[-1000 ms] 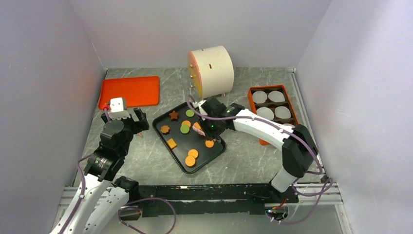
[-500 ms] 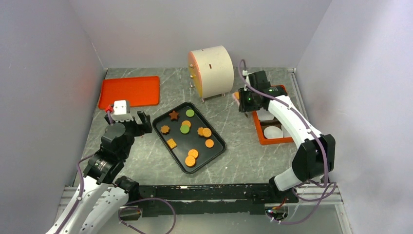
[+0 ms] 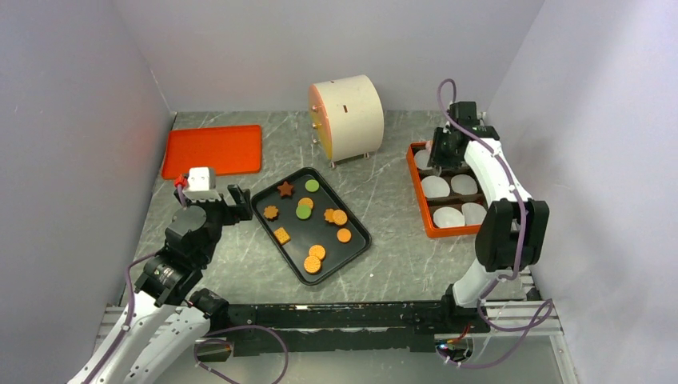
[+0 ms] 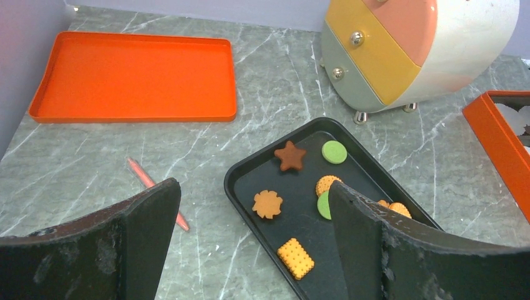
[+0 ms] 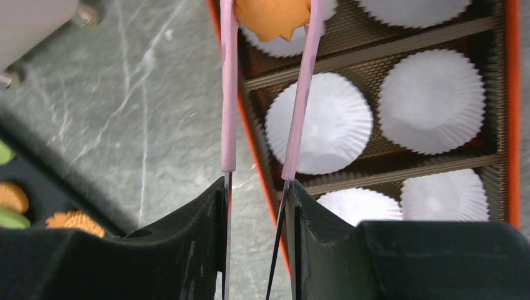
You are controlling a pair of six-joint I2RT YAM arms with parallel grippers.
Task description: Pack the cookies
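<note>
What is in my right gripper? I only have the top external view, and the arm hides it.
Observer: The right gripper is shut on thin pink tweezers pinching a flat orange scalloped cookie.
Operator: Where is it hanging?
Observer: Above the white pleated paper liner in the far-left cell of the orange box.
Operator: Anything by the left gripper?
Observer: A thin pink-red stick lies on the grey marble tabletop, left of the black rectangular tray.

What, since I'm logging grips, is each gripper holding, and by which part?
The right gripper pinches pink tweezers at their handle end; their tips clamp an orange cookie. The left gripper holds nothing.
</note>
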